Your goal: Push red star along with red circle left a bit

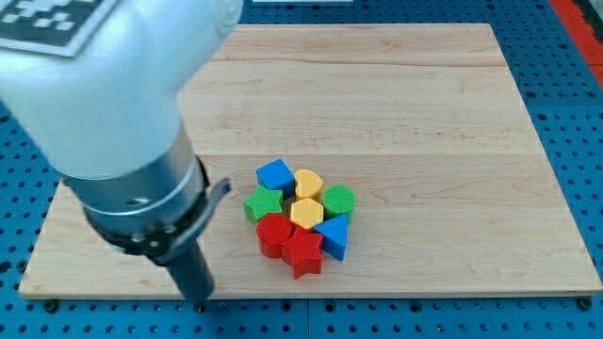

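Observation:
The red star (304,253) lies at the bottom of a tight cluster of blocks on the wooden board (424,113). The red circle (272,232) touches it on its upper left. My tip (200,298) stands near the board's bottom edge, well to the view's left of both red blocks and slightly lower, apart from them. The arm's large body covers the view's upper left.
The cluster also holds a blue cube (275,175), a yellow heart (308,183), a green star (263,202), a green circle (338,201), a yellow hexagon (306,213) and a blue triangle (333,235). A blue pegboard (575,56) surrounds the board.

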Motion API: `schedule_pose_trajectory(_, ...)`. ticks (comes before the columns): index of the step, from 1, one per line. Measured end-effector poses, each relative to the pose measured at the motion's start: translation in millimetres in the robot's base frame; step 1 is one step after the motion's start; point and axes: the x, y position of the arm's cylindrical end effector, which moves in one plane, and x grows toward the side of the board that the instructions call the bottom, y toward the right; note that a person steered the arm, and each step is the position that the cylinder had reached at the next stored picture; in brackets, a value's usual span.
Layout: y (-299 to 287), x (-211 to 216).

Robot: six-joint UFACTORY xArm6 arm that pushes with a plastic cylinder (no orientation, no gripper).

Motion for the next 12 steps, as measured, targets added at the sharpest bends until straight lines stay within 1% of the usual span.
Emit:
schedule_pose_trajectory(1,92,0)
schedule_pose_trajectory(2,126,0)
schedule_pose_trajectory(3,145,0)
schedule_pose_trajectory(4,189,0)
schedule_pose_trajectory(6,117,-5)
schedule_pose_trajectory(7,107,-8)
schedule_pose_trajectory(8,125,-5)
schedule_pose_trajectory(9,159,-19)
schedule_pose_trajectory(10,117,-31)
schedule_pose_trajectory(11,72,-31)
schedule_pose_trajectory(12,51,-33)
